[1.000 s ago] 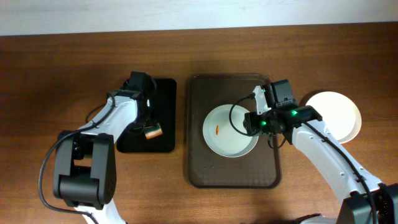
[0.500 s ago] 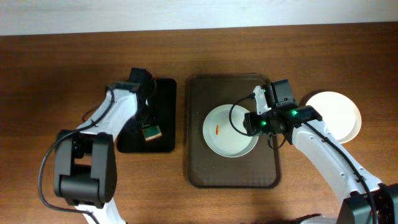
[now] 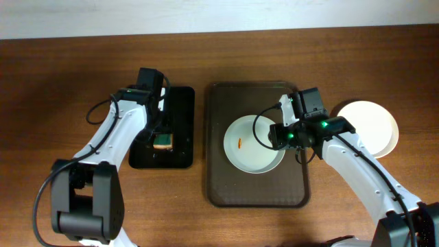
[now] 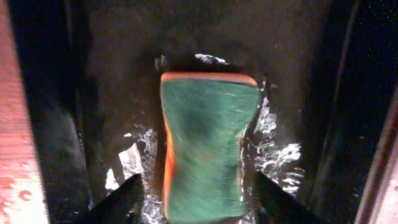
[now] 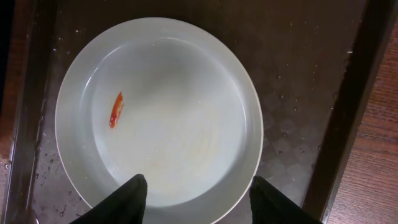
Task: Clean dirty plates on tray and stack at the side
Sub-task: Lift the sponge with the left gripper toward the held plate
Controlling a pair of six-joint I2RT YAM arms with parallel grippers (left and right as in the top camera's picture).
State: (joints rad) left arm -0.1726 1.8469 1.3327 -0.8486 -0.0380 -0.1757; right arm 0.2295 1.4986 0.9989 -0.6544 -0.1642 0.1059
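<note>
One white plate (image 3: 252, 145) with an orange-red smear (image 3: 239, 143) lies on the dark brown tray (image 3: 223, 185). My right gripper (image 3: 280, 135) is open at the plate's right edge. In the right wrist view its fingers (image 5: 124, 200) stand wide apart over the plate (image 5: 158, 118), and the smear (image 5: 116, 109) is at the left. My left gripper (image 3: 162, 130) is open over a green and orange sponge (image 3: 163, 141). In the left wrist view the sponge (image 4: 208, 143) lies between the gripper's (image 4: 199, 205) spread fingers (image 4: 121, 202), with a gap on each side.
The sponge lies on a small glossy black tray (image 3: 182, 103), which is wet in the left wrist view. White plates (image 3: 370, 127) sit on the wooden table to the right of the brown tray; how many I cannot tell.
My left arm has risen and now sits squarely over the sponge, which has shifted slightly on the black tray. The right arm and the plate have not moved.
</note>
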